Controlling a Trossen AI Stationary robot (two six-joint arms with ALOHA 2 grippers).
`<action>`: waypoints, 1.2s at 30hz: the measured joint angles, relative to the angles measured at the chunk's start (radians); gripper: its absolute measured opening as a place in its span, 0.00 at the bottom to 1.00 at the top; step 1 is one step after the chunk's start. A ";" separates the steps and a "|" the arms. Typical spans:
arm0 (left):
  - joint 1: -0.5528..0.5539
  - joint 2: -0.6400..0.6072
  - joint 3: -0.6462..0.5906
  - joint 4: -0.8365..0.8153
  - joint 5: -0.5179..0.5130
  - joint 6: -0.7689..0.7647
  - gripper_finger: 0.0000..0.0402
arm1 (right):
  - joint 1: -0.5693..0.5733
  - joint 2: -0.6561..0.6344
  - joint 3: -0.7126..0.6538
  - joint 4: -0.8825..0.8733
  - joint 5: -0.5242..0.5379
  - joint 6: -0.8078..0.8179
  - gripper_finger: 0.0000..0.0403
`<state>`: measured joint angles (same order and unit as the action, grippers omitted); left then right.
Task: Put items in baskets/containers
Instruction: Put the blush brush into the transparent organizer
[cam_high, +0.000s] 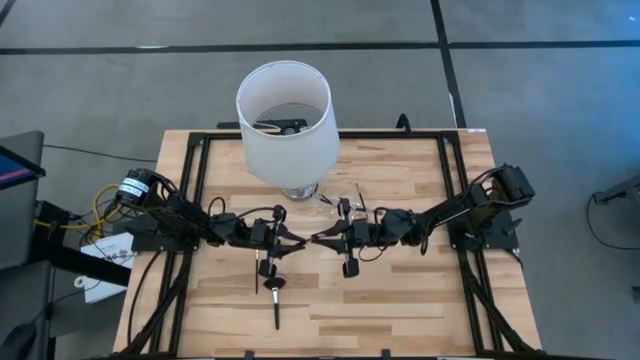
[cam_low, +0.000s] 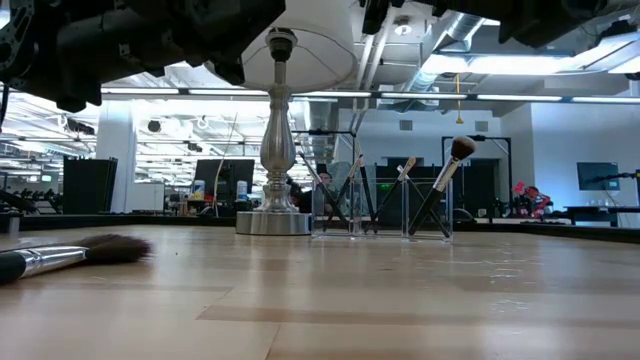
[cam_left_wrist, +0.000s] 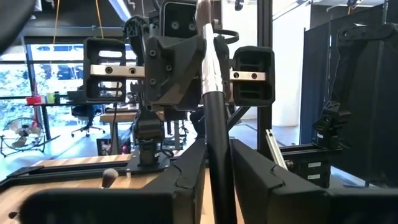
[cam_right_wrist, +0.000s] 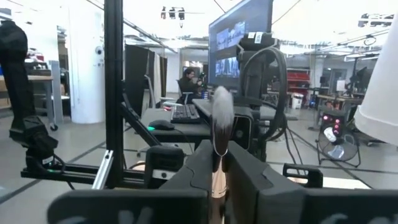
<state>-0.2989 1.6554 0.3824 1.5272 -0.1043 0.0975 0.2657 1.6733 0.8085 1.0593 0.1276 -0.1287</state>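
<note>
A makeup brush stands nearly upright above the table's middle between my two grippers, which face each other. Its black handle (cam_left_wrist: 219, 155) rises past my left gripper (cam_left_wrist: 217, 149) (cam_high: 298, 240), which is shut on it. Its pale bristle head (cam_right_wrist: 221, 115) shows above my right gripper (cam_right_wrist: 216, 155) (cam_high: 322, 238), also shut on it. Two more brushes (cam_high: 276, 298) lie flat on the table nearer the near edge; one brush (cam_low: 70, 257) appears in the low view. The clear tray (cam_high: 342, 200) (cam_low: 380, 208) stands by the lamp base with several brushes leaning inside. My left gripper pinches the brush's black handle (cam_left_wrist: 221, 180) between its two fingers, coming level from the table's left, fingers across the handle. The brush is lifted clear and runs upward to the other gripper. My right gripper pinches the same brush at its ferrule (cam_right_wrist: 217, 180), just below the bristles, level from the table's right. The bristle head stands above the fingers.
A lamp with a tall white shade (cam_high: 285, 115) and a silvery base (cam_low: 272, 222) stands at the table's far middle, close to the tray. Black frame rails (cam_high: 455, 200) run along the table's sides. Bare wood lies toward the near edge (cam_high: 400, 310).
</note>
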 joint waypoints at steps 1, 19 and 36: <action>0.000 0.000 0.000 0.000 0.000 0.000 0.19 | 0.000 0.000 0.000 0.000 0.003 0.001 0.06; 0.001 0.001 -0.006 -0.061 -0.288 -0.076 0.20 | 0.134 -0.201 0.031 -0.474 0.657 0.069 0.03; 0.005 0.001 -0.003 -0.061 -0.285 -0.080 0.19 | -0.122 -0.020 0.030 -0.562 0.712 0.227 0.04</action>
<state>-0.2935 1.6562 0.3794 1.4658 -0.3893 0.0177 0.1435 1.6531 0.8383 0.4969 0.8394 0.0986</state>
